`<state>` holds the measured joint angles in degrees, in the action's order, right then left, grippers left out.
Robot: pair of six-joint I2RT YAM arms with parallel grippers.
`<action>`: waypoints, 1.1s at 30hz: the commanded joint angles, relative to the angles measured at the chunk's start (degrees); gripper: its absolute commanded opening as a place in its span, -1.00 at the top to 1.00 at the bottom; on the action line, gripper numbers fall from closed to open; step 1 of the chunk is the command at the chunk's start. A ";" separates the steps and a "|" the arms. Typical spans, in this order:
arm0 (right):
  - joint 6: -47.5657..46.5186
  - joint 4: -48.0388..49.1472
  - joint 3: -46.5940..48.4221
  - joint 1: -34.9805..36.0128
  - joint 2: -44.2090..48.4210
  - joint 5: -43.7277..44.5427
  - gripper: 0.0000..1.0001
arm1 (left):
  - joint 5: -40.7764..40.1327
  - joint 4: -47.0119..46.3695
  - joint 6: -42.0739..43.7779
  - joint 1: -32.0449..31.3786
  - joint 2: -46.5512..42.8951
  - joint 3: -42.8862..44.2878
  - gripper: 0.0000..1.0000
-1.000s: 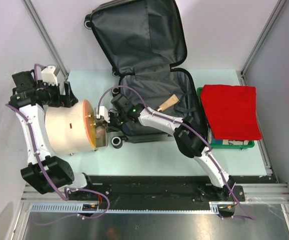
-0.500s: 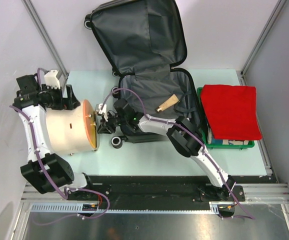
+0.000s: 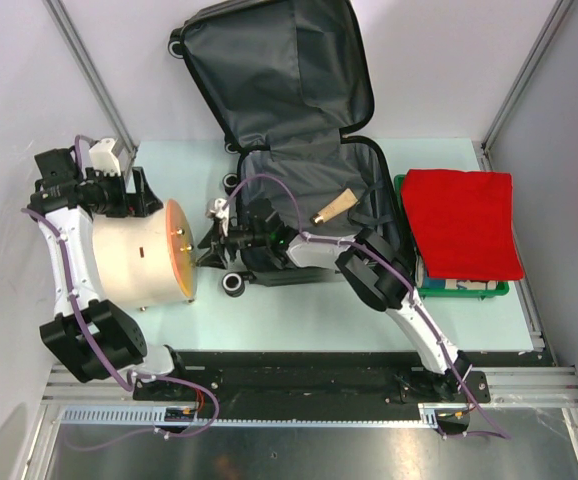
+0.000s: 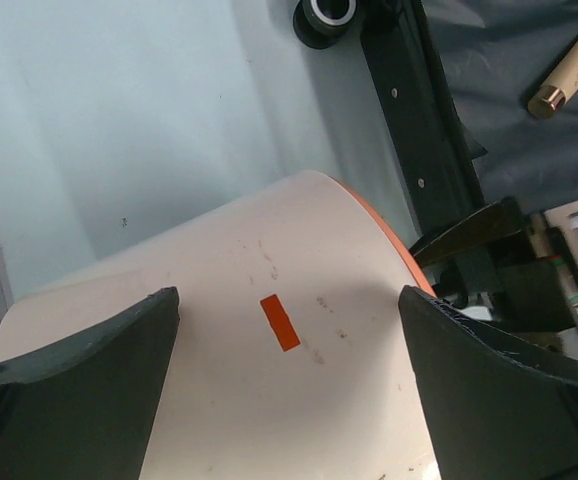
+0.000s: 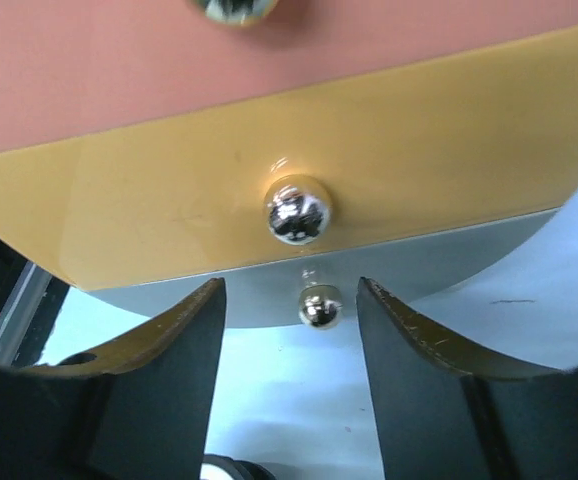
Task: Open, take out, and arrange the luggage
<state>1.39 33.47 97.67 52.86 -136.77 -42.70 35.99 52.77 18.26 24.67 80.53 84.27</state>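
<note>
Right gripper, jaws apart and empty, faces the beige cylinder near the table's left edge, beside the open luggage.

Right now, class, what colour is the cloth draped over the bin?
The cloth is plain red, clearest in the top external view.

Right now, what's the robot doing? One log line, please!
luggage: open, lid up | cylinder: on side, left of luggage | left tool: open over cylinder | right tool: open at its orange end | wooden stick: inside luggage
</note>
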 commanded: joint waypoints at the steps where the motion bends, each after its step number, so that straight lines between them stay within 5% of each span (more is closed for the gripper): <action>1: 0.11 5.81 0.85 -2.24 4.50 -3.79 -0.24 | 0.05 3.83 -0.42 -0.14 0.85 -1.39 -0.91; 23: 4.07 1.60 13.78 0.05 -5.61 -7.93 -0.23 | 0.13 3.83 -0.51 -0.14 1.29 -0.60 -0.91; 33: 2.13 -1.04 13.60 -1.18 -5.88 -8.46 0.04 | 0.84 3.83 -0.68 -0.14 2.44 -0.07 -0.90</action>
<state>5.13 32.91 109.10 51.90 -142.37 -50.48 36.95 52.14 17.89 24.69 81.52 84.27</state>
